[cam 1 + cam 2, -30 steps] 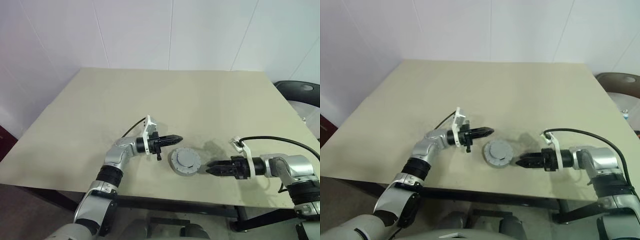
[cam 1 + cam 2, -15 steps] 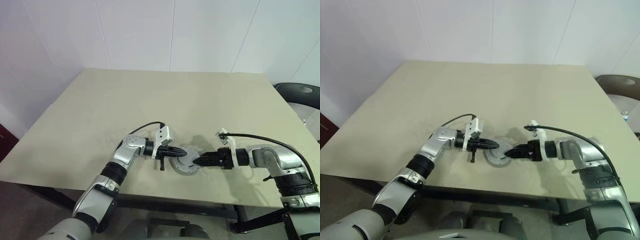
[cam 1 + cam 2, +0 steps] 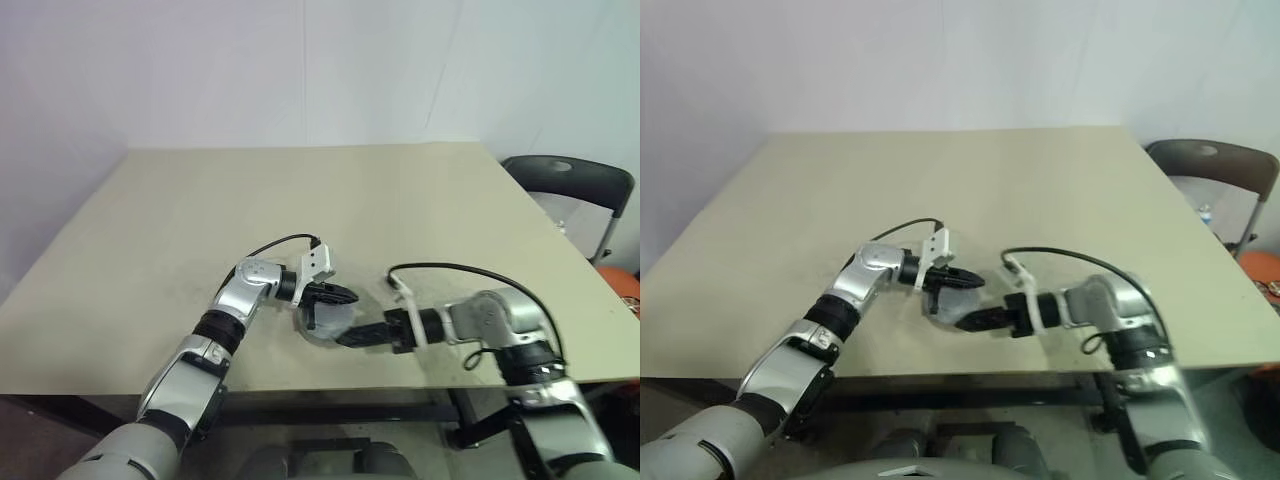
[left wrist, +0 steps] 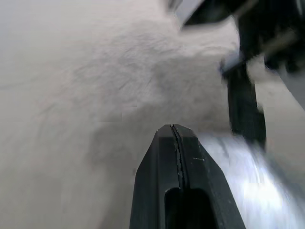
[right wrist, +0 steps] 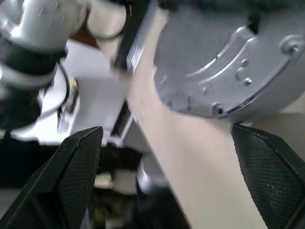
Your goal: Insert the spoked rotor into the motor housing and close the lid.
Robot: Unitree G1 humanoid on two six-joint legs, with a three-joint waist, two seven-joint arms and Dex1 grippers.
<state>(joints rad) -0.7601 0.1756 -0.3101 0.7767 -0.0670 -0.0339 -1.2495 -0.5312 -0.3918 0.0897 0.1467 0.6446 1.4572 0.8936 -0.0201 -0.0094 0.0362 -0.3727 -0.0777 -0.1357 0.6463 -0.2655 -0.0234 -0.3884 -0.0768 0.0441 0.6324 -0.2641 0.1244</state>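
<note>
The lid [image 5: 224, 67] sits on the motor housing [image 3: 328, 325] near the tabletop's [image 3: 300, 190] front edge, so assembly looks nearly finished. The left claw [image 3: 345, 295], pinched shut and empty, rests over it. The right claw [image 3: 352, 337], spread wide, brackets its side, holding nothing.

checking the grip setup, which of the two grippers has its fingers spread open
The right gripper: its two black fingers stand wide apart beside the motor housing. The left gripper has its fingers pressed together over the housing.

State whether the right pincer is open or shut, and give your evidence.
Open. The right pincer shows its two black fingers standing wide apart, with the round grey metal motor assembly beyond them.
</note>
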